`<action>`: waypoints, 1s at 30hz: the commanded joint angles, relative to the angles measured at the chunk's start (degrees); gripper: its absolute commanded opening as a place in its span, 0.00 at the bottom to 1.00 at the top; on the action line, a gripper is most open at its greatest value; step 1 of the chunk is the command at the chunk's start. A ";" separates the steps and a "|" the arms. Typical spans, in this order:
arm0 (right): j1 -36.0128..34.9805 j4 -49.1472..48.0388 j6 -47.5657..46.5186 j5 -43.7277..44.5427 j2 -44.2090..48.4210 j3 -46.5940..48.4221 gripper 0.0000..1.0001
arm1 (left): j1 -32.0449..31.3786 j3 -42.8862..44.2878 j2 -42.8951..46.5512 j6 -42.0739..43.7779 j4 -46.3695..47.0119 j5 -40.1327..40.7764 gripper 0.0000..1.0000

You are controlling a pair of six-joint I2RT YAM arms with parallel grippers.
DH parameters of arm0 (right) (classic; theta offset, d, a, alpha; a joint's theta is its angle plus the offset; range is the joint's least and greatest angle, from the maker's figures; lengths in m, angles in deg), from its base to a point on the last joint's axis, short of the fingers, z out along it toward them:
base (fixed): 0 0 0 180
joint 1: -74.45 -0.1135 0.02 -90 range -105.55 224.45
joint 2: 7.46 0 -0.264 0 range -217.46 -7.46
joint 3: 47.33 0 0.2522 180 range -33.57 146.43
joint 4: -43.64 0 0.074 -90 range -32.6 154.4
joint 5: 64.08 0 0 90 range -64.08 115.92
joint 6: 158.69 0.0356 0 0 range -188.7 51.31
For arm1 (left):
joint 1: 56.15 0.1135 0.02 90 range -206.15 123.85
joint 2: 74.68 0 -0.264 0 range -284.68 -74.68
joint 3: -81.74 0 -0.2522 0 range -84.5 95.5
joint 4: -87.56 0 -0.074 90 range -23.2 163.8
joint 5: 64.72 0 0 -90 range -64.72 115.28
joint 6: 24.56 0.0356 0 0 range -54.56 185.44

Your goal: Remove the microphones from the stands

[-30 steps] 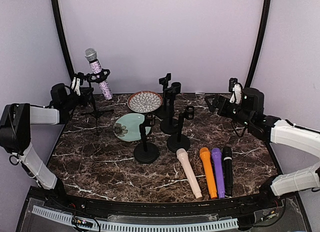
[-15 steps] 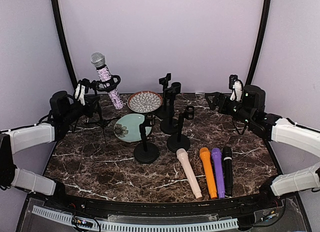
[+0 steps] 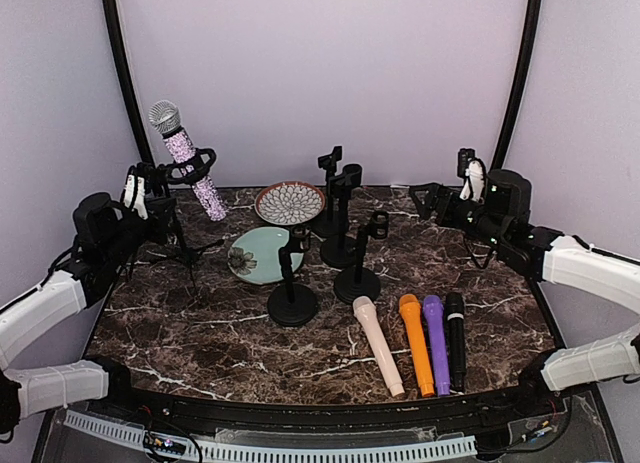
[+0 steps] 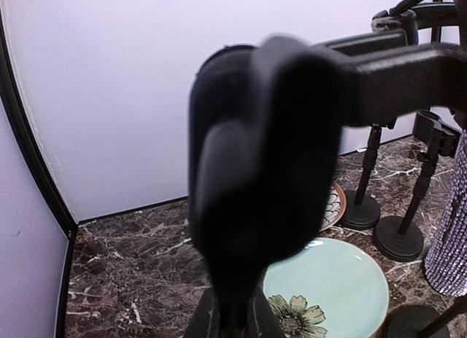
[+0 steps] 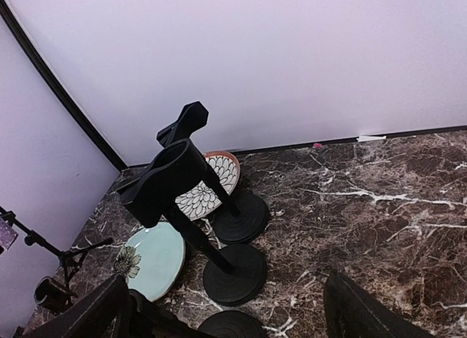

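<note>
The glittery lilac microphone (image 3: 186, 160) is held tilted, its black tripod stand (image 3: 184, 245) clamped by the left fingers (image 3: 150, 180), well apart from the spread, empty right fingers (image 5: 354, 309).

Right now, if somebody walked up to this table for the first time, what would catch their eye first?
Most likely the glittery microphone, tilted up high in its tripod stand at the far left, with the left gripper closed on that stand. Next comes the row of four loose microphones lying side by side at the front right: cream, orange, purple and black. A cluster of empty black stands sits just behind them.
</note>
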 commanded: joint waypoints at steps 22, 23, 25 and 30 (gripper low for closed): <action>0.42 -4.08 0.76 -0.45 0.14 0.98 0.92 | -10.72 -3.37 16.57 -10.64 -14.08 -8.22 0.00; 0.37 -4.05 0.72 -0.46 0.14 1.03 0.92 | -10.96 -3.49 16.58 -10.74 -13.68 -7.64 0.00; 0.36 -4.03 0.73 -0.53 0.13 1.03 0.92 | -11.65 -3.97 16.40 -10.88 -13.00 -7.13 0.00; 0.36 -4.31 0.74 -0.43 0.06 0.96 0.92 | -13.85 -6.13 14.95 -11.31 -9.33 -6.89 0.00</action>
